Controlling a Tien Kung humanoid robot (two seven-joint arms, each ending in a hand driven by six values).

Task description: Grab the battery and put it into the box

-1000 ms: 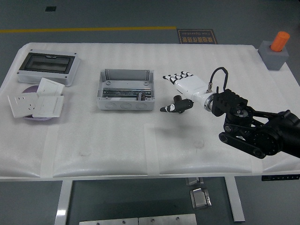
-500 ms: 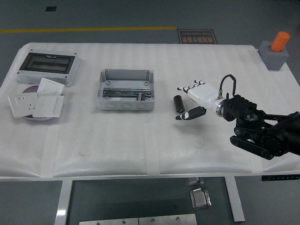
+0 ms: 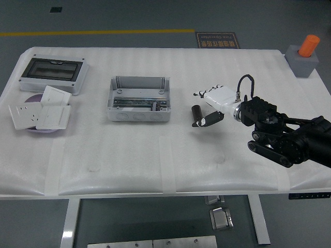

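On the table (image 3: 129, 155), the open box (image 3: 138, 98) is your landmark. Right of it, your right robot hand (image 3: 209, 106), fingers spread and empty, flanks the battery (image 3: 196, 114). Close squarely around its middle before lifting.

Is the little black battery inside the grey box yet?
No, it is out. The battery lies on the white table, right of the open box, with the robot hand right beside it.
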